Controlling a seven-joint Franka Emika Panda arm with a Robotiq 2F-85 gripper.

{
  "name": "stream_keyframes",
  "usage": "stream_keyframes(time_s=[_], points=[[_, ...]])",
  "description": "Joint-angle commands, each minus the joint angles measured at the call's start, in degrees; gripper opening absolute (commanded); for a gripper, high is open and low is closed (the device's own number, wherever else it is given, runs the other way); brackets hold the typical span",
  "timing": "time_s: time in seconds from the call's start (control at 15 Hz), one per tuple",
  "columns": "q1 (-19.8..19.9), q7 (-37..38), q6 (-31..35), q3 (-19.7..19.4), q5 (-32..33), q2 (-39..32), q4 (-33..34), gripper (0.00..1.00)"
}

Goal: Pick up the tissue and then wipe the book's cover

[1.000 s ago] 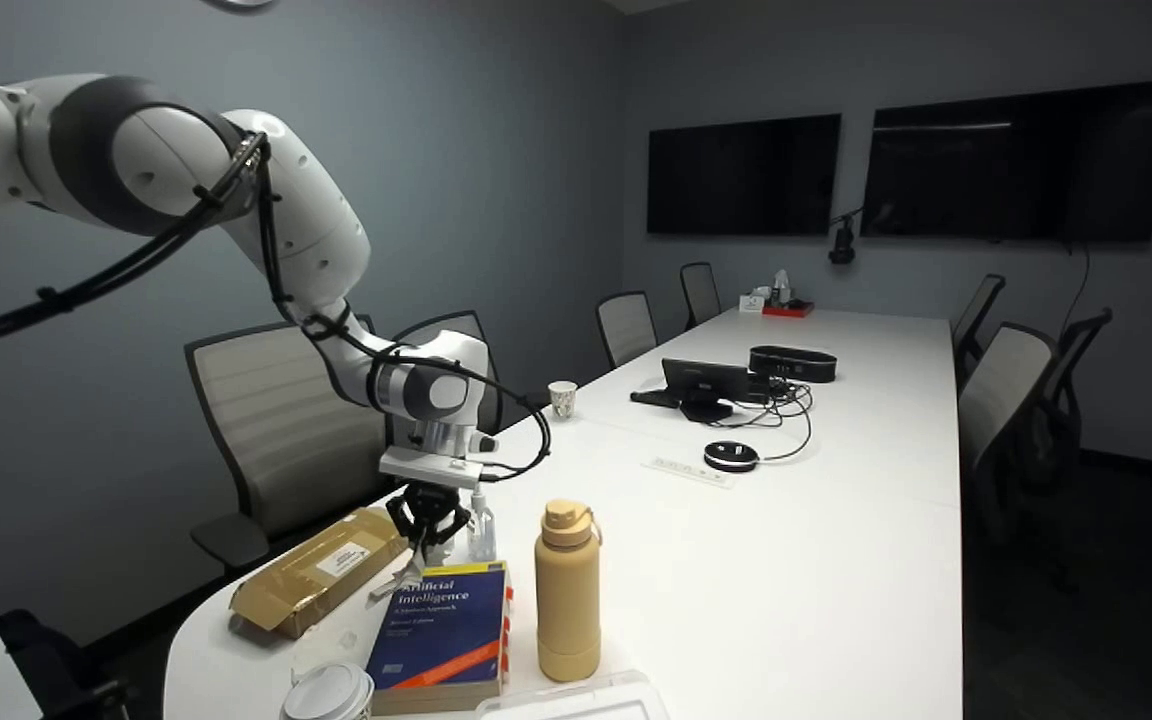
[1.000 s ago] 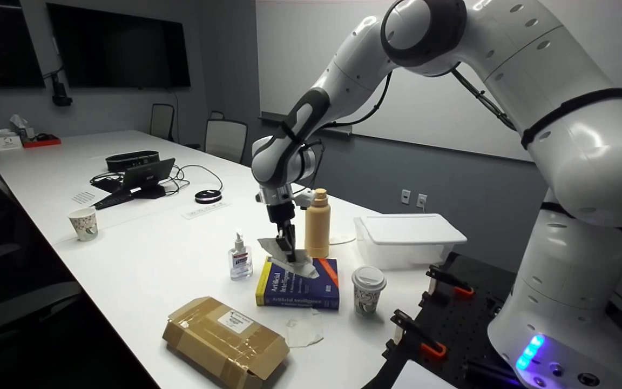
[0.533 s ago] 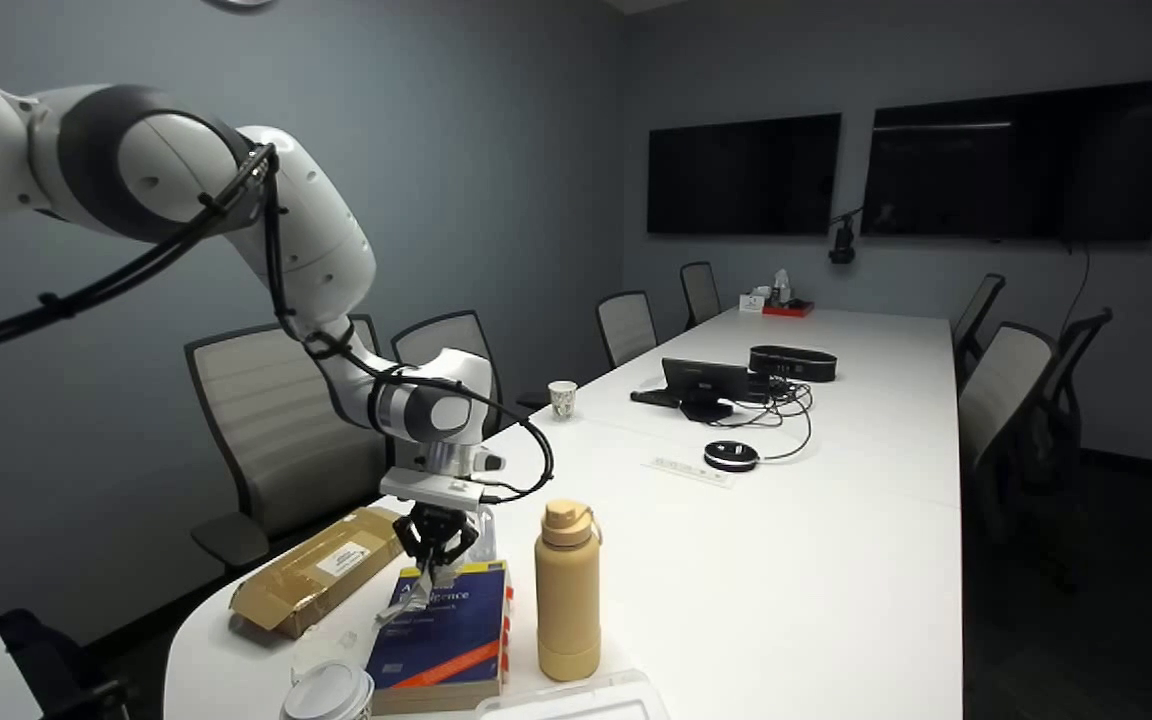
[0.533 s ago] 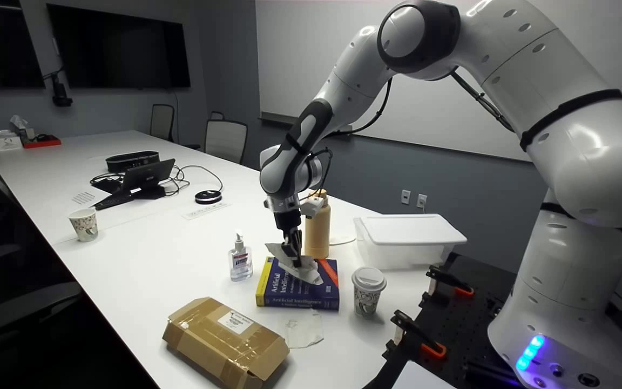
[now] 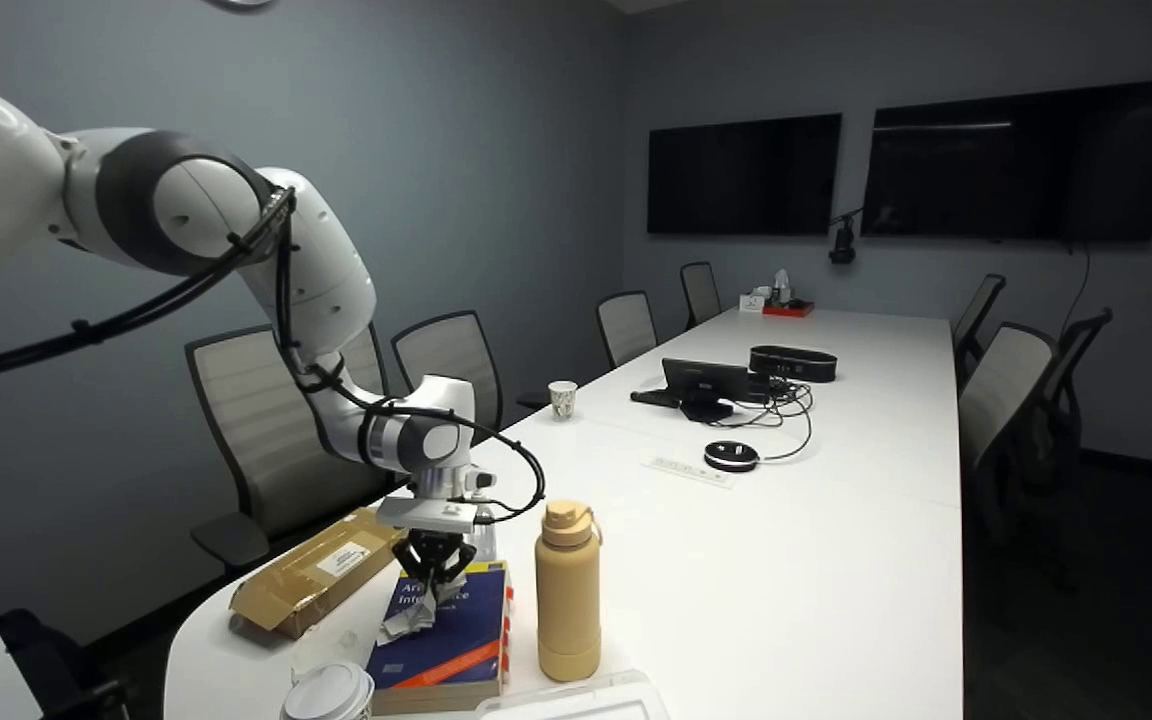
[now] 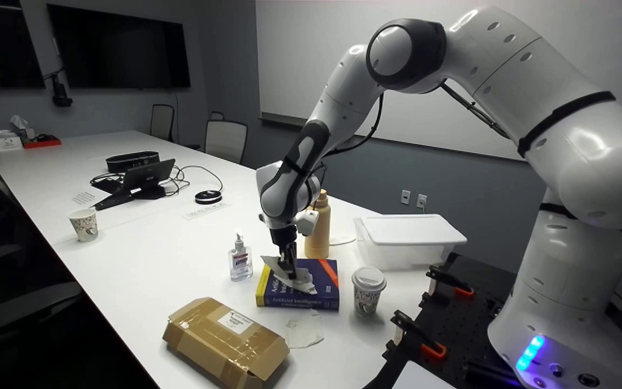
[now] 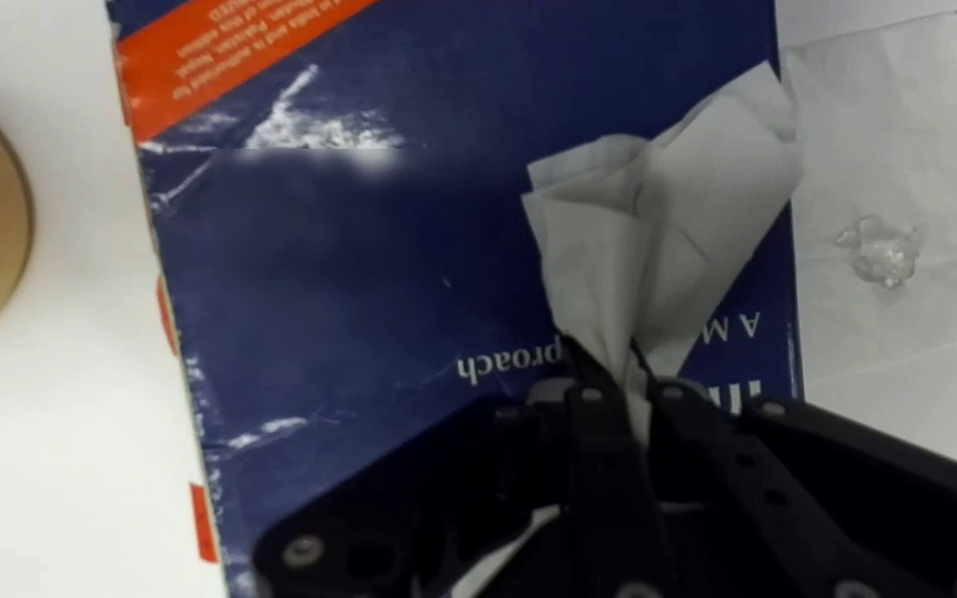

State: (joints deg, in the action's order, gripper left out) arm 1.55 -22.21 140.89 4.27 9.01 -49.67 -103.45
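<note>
As seen in the wrist view, note the gripper clamped on the tissue; beneath, the blue book, flat on the table. Find the tissue lower than a second earlier, apparently touching the cover; infer wiping just begun.

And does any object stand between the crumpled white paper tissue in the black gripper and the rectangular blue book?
Nothing visible does: the tissue, pinched in the gripper, hangs bunched right down onto the book. The tall tan bottle stands beside the book, not between.
</note>
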Motion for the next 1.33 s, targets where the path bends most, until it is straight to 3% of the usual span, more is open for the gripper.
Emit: stream_keyframes(time_s=[0.0, 0.47, 0.93, 1.27], points=[[-1.5, 1.5, 2.0, -0.7, 1.7, -2.8, 3.1, 0.01], [-2.8, 5.0, 4.5, -3.5, 3.2, -1.3, 4.2, 0.01], [-3.5, 9.8, 6.9, -7.4, 5.2, 1.5, -3.6, 0.01], [-0.7, 7.7, 6.8, -3.5, 2.8, 3.6, -6.6, 0.01]])
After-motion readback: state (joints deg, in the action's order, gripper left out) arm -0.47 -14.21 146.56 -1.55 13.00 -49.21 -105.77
